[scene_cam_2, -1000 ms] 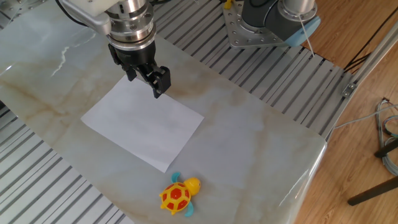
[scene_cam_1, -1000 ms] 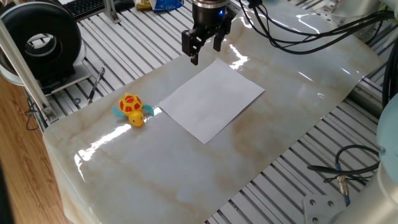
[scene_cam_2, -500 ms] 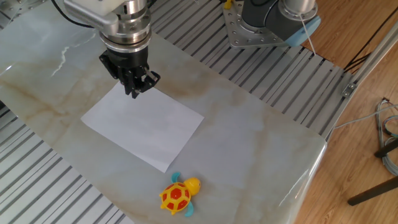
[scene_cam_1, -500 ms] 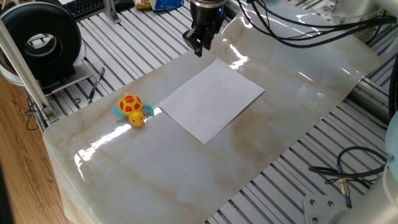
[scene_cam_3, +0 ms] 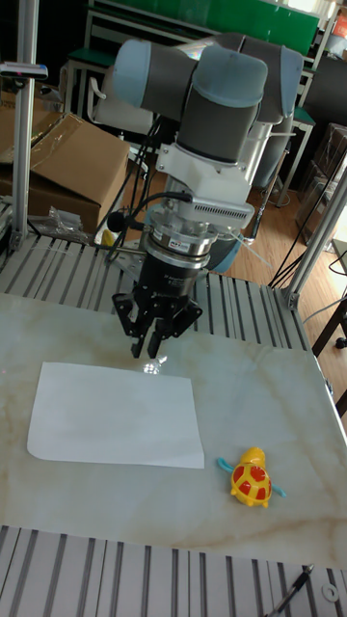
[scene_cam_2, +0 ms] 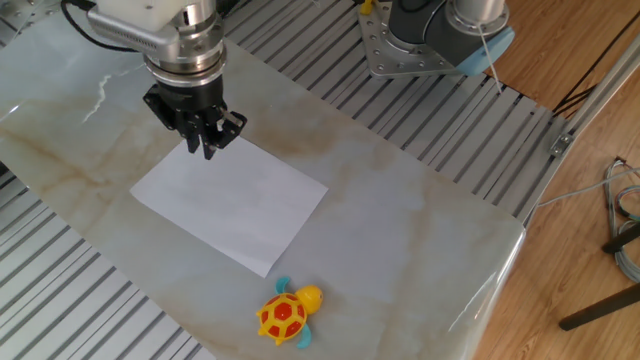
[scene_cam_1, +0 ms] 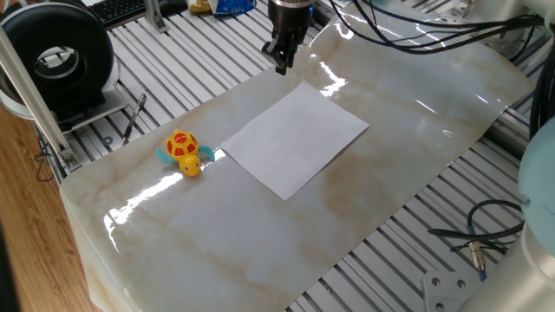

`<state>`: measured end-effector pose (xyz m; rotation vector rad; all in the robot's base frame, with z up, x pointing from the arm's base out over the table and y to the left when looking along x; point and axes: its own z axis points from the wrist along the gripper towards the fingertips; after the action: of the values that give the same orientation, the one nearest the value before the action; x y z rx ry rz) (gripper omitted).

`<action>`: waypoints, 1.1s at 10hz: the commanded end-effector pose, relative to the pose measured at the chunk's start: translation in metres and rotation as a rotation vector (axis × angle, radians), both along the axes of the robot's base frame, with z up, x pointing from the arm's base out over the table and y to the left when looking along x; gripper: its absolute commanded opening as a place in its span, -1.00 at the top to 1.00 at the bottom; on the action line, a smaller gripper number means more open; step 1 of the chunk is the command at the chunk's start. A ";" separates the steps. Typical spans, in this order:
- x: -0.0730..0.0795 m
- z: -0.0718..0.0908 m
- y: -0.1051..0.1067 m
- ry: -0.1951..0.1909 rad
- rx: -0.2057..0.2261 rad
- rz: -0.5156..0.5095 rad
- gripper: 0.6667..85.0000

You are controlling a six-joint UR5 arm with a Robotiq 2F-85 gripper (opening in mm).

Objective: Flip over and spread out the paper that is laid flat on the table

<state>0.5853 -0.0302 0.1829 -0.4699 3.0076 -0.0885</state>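
Observation:
The paper (scene_cam_1: 295, 139) lies flat on the marble table (scene_cam_1: 217, 225), white and unmarked; it also shows as the paper (scene_cam_2: 230, 200) and the paper (scene_cam_3: 116, 415). My gripper (scene_cam_2: 208, 148) hangs well above the sheet's far corner, pointing down. From the tall fixed view the gripper (scene_cam_3: 146, 352) shows two fingers a little apart with nothing between them. Seen edge-on, the gripper (scene_cam_1: 282, 68) looks narrow. A yellow-orange toy turtle (scene_cam_1: 184, 152) sits on the table beside the sheet, apart from it.
A black spool (scene_cam_1: 61, 56) and a pen-like tool (scene_cam_1: 134, 117) rest on the ribbed frame to the left. Cables (scene_cam_1: 477, 243) trail over the frame at the right. A cardboard box (scene_cam_3: 67, 164) stands behind the table.
The gripper has turned about its vertical axis and slid a short way along the paper's far edge toward its corner. Paper and turtle have not moved.

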 end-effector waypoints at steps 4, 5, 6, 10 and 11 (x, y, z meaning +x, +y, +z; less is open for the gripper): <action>0.008 0.001 -0.040 0.028 -0.019 0.134 0.28; 0.015 -0.010 -0.051 0.023 0.010 0.166 0.23; 0.018 -0.024 -0.054 0.006 0.041 0.181 0.22; 0.008 -0.029 -0.054 0.043 0.062 0.170 -0.11; 0.004 -0.030 -0.051 0.058 0.073 0.168 -0.11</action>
<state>0.5938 -0.0810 0.1565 -0.7305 2.9841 -0.0014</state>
